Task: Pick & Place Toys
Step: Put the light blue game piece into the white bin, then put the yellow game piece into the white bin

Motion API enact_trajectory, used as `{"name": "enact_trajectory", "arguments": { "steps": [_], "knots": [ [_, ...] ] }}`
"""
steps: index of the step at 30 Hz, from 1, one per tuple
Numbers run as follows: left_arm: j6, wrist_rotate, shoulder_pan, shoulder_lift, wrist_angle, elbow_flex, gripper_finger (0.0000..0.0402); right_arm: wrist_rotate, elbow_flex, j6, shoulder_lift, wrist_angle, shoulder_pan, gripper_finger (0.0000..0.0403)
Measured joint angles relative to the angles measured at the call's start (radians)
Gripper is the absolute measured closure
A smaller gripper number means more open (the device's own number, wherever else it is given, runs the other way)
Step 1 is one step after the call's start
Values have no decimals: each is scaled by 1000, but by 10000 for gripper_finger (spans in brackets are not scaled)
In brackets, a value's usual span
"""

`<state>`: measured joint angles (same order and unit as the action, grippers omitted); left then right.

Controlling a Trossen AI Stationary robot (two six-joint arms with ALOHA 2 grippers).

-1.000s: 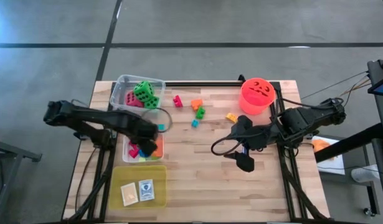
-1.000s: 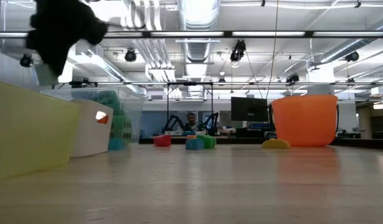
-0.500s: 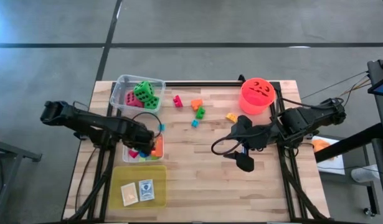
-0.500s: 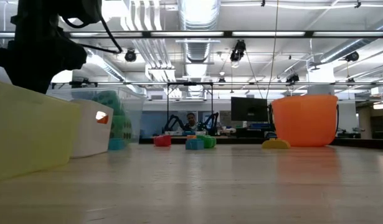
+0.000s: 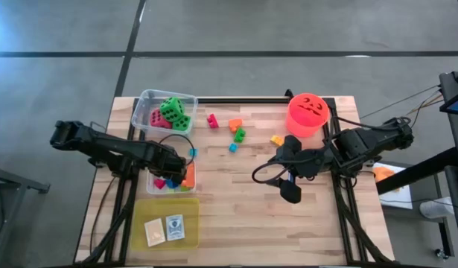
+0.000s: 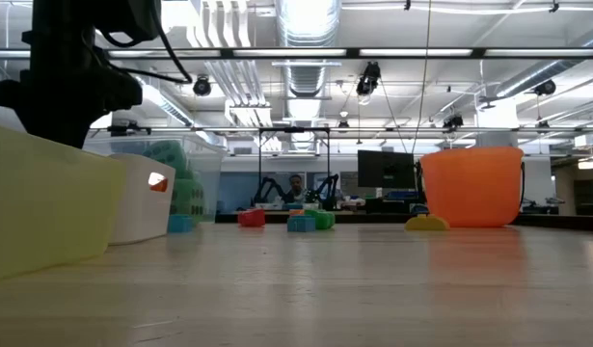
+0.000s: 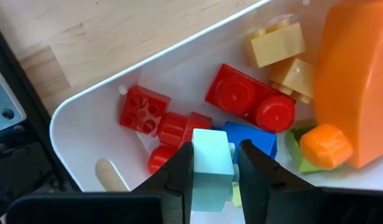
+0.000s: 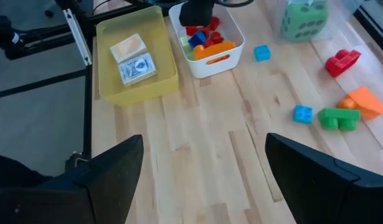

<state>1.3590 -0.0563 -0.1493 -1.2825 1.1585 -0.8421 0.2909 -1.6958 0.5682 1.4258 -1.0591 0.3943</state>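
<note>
My left gripper (image 5: 174,174) points down into a white tub (image 5: 185,187) of red, blue, yellow, green and orange blocks, shut on a pale blue-green block (image 7: 211,163). The low view shows only its dark arm (image 6: 65,82) behind the yellow tub (image 6: 45,207). Green and pink dice (image 5: 171,112) lie in a clear tub. Loose blocks rest on the table: pink (image 5: 212,120), orange (image 5: 234,124), green (image 5: 239,135), blue (image 5: 233,147), yellow (image 5: 276,140) and one more blue (image 5: 192,152) beside the white tub. My right gripper (image 5: 291,192) hangs open above the table's right middle, holding nothing. My left gripper pinches the pale block by two opposite side faces (image 7: 197,167) between its two fingers (image 7: 179,177), coming from above and pointing down. The block sits upright between the fingertips, over the red and blue blocks in the tub; whether it touches them cannot be told.
A yellow tub (image 5: 165,222) with two flat cards stands at the near left. The red-orange bucket with a black face (image 5: 308,113) stands at the far right. Bare wood lies in the table's middle and near side (image 5: 243,216).
My left gripper has gone down into the white tub and rolled about its own axis, staying shut on the pale block. My right arm has kept still.
</note>
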Motion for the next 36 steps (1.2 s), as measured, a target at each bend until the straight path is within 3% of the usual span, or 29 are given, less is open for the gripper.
{"name": "enact_trajectory", "arguments": {
  "steps": [25,36],
  "knots": [
    [-38,14,0,-17,-66,46,322,-3,14,1,0,27,0,71],
    [-92,57,0,-17,-66,44,177,-3,14,8,0,27,0,71]
  ]
}}
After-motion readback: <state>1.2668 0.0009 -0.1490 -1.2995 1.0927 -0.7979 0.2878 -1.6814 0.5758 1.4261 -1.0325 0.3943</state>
